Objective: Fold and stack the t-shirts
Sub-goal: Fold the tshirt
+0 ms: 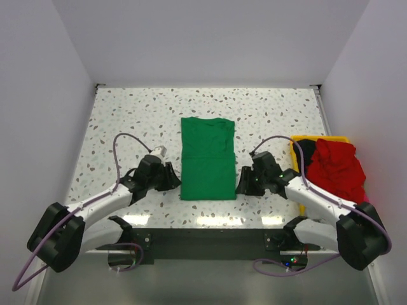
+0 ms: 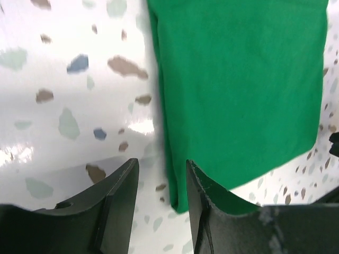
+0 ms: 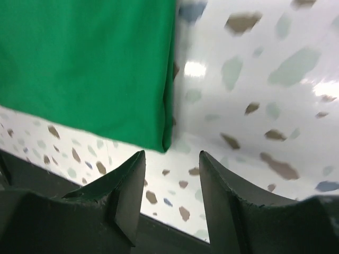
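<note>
Looking down from the top camera, I see the bright green cotton t-shirt [image 1: 206, 168] lying flat midway across the speckled white tabletop [image 1: 127, 114], folded into a long narrow rectangle. My left pincer [image 1: 172, 179] sits just beside its near left corner, my right pincer [image 1: 243, 182] just beside its near right corner. A crumpled red t-shirt [image 1: 337, 166] and a black t-shirt [image 1: 305, 149] lie in the yellow plastic bin [image 1: 294, 141] on my right.

From the left wrist, my jaws stand parted, holding nothing; the shirt's near left corner shows in the gap between my dark fingers [image 2: 212, 227].

From the right wrist, the jaws likewise gape, empty, with the near right corner just beyond their tips.

I judge the cloth light, limp and layered at its folded edges, so a loose pinch would let layers slip and the middle sag. I would take each near corner through every layer, low against the tabletop, and lift both sides together.
</note>
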Motion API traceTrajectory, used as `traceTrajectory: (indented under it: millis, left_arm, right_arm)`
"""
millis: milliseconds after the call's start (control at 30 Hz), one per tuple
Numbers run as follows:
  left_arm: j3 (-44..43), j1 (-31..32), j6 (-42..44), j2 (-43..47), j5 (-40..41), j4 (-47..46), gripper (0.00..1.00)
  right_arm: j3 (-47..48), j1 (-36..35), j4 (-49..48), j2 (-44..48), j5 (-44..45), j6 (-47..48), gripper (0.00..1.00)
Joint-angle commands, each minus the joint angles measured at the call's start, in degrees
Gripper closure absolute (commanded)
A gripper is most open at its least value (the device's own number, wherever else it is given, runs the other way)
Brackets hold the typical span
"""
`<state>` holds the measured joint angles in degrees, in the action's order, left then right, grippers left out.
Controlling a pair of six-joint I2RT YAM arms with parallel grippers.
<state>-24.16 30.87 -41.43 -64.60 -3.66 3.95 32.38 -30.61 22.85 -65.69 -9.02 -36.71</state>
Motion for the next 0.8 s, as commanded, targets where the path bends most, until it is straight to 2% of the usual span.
traceTrajectory:
  millis: [0, 200, 433, 567, 767]
  left_arm:
    - [3.2, -0.1, -1.6, 4.2, -6.6, -2.2, 0.54]
    - [9.2, 0.3, -2.6, 8.9, -10.6, -3.1, 0.54]
    - [12.6, 1.4, -4.7, 7.3, -12.8, -9.7, 0.53]
    - [13.1, 3.1, -5.9, 6.3, -11.6, -11.3, 0.54]
    - [12.8, 5.9, -7.3, 4.4, -7.9, -10.1, 0.6]
  right_arm:
    - [-3.2, -5.2, -3.0, 2.7, 0.0, -5.4, 0.52]
    - [-8.5, -6.1, -7.1, 5.1, 1.3, -10.2, 0.53]
    - [-8.5, -6.1, -10.5, 3.1, 0.6, -11.5, 0.53]
    - [-9.4, -6.0, -12.7, 2.5, 0.7, -12.9, 0.53]
    - [-10.1, -6.2, -13.6, 1.6, 0.4, -13.7, 0.56]
